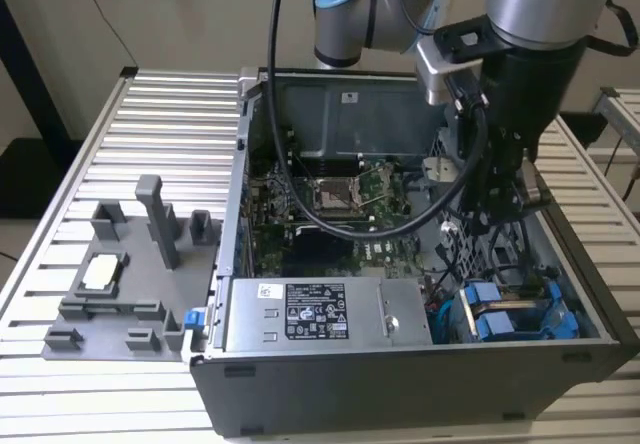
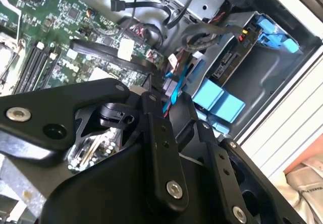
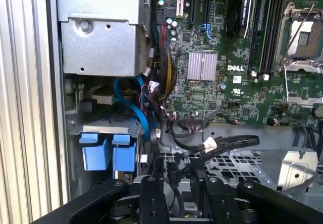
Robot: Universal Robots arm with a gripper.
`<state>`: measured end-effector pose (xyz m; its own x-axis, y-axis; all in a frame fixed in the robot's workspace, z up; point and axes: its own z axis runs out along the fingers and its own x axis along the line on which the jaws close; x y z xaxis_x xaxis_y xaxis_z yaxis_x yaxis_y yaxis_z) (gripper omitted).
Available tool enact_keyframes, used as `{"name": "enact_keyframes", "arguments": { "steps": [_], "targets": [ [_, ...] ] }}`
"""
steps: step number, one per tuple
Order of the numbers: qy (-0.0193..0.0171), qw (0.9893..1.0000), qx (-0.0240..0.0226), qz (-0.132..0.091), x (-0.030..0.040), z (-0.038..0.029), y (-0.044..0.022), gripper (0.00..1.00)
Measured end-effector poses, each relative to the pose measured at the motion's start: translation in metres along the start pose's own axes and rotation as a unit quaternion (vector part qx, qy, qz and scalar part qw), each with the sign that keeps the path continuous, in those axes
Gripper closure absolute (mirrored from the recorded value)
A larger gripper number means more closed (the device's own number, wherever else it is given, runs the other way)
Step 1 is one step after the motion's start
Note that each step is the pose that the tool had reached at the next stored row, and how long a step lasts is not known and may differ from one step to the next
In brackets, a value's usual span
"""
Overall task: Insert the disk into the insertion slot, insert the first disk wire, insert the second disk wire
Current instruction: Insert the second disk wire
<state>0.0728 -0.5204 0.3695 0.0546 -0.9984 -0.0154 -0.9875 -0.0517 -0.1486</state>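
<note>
Fingers (image 3: 176,196) black, drawn narrow, nothing visibly between them, poised inside the open computer case (image 1: 400,384). Just beyond their tips: blue carrier tabs of the disk (image 3: 108,153), seated in the insertion slot (image 2: 262,67) (grey cage). Blue wire (image 3: 136,108) curls beside. Power-supply box (image 1: 320,314) bears black-and-white sticker, illegible. Case sits on slatted table (image 1: 150,124).

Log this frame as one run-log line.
gripper: inside case beside drive cage | disk: blue carrier seated in cage | cables: loose nearby

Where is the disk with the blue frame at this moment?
In the exterior view the disk sits inside the computer case, at its near corner on the exterior view's right, beside the power-supply box.
</note>
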Motion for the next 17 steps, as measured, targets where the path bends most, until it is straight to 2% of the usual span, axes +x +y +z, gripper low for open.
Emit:
{"name": "enact_keyframes", "arguments": {
  "steps": [5, 10, 13, 17],
  "targets": [
    [-0.0023, 0.9999, 0.002, -0.016, -0.0001, 0.0042, 0.0032, 0.65],
    [-0.0025, 0.9996, 0.0106, -0.025, -0.0001, 0.0067, 0.0036, 0.65],
    [-0.0021, 0.9996, 0.0108, -0.027, 0.0, 0.0091, 0.0043, 0.65],
    [-0.0019, 0.9996, 0.0108, -0.027, 0.0, 0.0091, 0.0044, 0.67]
  ]
}}
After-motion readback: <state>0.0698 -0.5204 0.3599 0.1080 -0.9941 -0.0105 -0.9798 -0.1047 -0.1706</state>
